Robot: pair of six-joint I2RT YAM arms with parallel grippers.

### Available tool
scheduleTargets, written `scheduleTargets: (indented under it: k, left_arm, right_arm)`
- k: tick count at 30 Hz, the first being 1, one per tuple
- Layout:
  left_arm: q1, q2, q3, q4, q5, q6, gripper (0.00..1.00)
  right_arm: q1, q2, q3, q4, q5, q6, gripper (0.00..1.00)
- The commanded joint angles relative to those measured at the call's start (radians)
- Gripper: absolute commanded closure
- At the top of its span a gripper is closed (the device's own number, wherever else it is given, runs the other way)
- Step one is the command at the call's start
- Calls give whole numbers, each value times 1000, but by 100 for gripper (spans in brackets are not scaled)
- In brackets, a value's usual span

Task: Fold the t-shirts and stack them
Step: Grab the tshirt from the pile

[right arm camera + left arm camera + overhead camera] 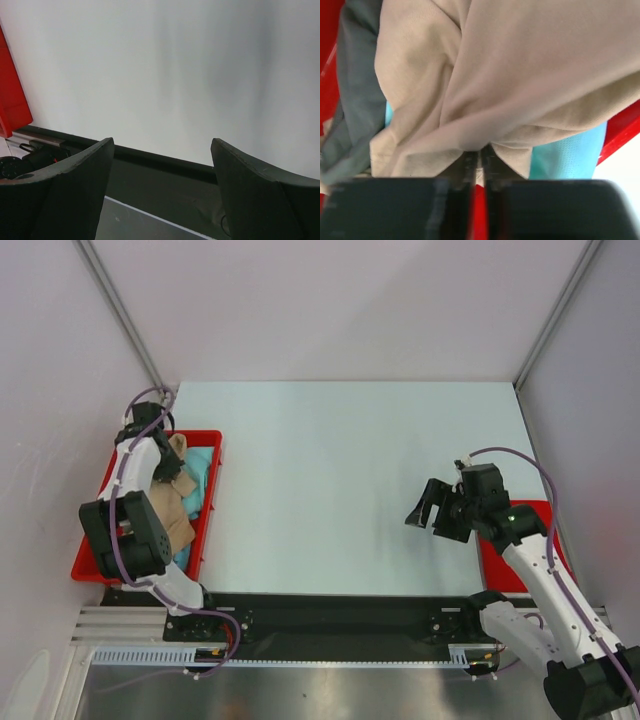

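Pick-up step: your left gripper (479, 159) sits nearly shut, pinching a fold of the tan t-shirt (520, 75) heaped in the red tray (209, 505), right gripper (441, 512) wide open and empty; next, I judge, lift it clear and spread it on the table (330, 460).

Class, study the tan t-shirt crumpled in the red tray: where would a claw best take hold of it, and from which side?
Pinch a raised fold of the tan t-shirt from above. It lies bunched over the teal t-shirt and grey t-shirt, so its ridges stand free, while the walls of the red tray likely block a sideways approach. The left claw pinches one.
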Motion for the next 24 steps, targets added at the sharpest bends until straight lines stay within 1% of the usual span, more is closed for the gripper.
scheduleTargets:
  k: [1, 5, 6, 7, 8, 9, 10, 11, 12, 13, 14, 15, 16, 17, 18, 19, 20, 21, 22, 23, 24]
  left_arm:
    - [6, -22, 58, 0, -26, 19, 98]
    - [3, -106, 149, -42, 5, -25, 100]
    - [3, -152, 164, -51, 19, -39, 100]
    - [2, -181, 178, -51, 46, -65, 100]
    - [2, -210, 196, -43, 112, -83, 100]
    - [-5, -239, 193, -2, 167, -105, 100]
    - [-8, -319, 149, 44, 318, -166, 100]
    - [-8, -357, 111, 111, 423, -203, 100]
    - [-17, -400, 77, 239, 504, -246, 100]
    - [-35, -433, 53, 294, 548, -320, 100]
    - [-88, -494, 30, 328, 568, -350, 100]
    - [-119, -519, 32, 376, 565, -372, 100]
    - [-152, -539, 61, 395, 560, -402, 100]
    - [-214, -557, 95, 406, 560, -409, 100]
    - [-247, -553, 141, 379, 551, -406, 100]
    - [-289, -540, 261, 351, 541, -380, 100]
    - [-352, -507, 334, 316, 531, -361, 100]
    - [-379, -484, 406, 238, 510, -344, 100]
    - [-402, -468, 475, 206, 504, -320, 100]
    - [-426, -436, 600, 178, 504, -314, 100]
    - [-432, -422, 659, 137, 507, -312, 100]
  right_arm:
    - [-6, 4, 53, -6, 7, 10, 15]
    - [-4, 7, 59, -9, 4, 13, 15]
    - [-6, 12, 62, -9, 3, 10, 16]
    - [-6, 16, 67, -9, 3, 10, 16]
    - [-6, 19, 71, -8, 0, 7, 16]
    - [-6, 24, 74, -8, -2, 4, 16]
    - [-6, 33, 82, -6, -5, -2, 16]
    - [-6, 38, 85, -6, -6, -4, 16]
    - [-6, 45, 90, -9, -9, -7, 16]
    - [-7, 59, 96, -8, -13, -16, 16]
    - [-7, 67, 108, -8, -19, -19, 16]
    - [-6, 73, 114, -9, -19, -24, 16]
    - [-3, 79, 120, -8, -17, -27, 16]
    - [0, 82, 130, -6, -16, -33, 16]
    - [3, 82, 131, 1, -16, -33, 16]
    - [9, 84, 130, 6, -16, -33, 16]
    - [8, 84, 128, 11, -17, -27, 16]
    - [8, 85, 125, 15, -17, -25, 16]
    - [8, 84, 125, 14, -19, -24, 16]
    - [5, 85, 127, 12, -20, -19, 16]
    - [8, 88, 130, 3, -22, -18, 16]
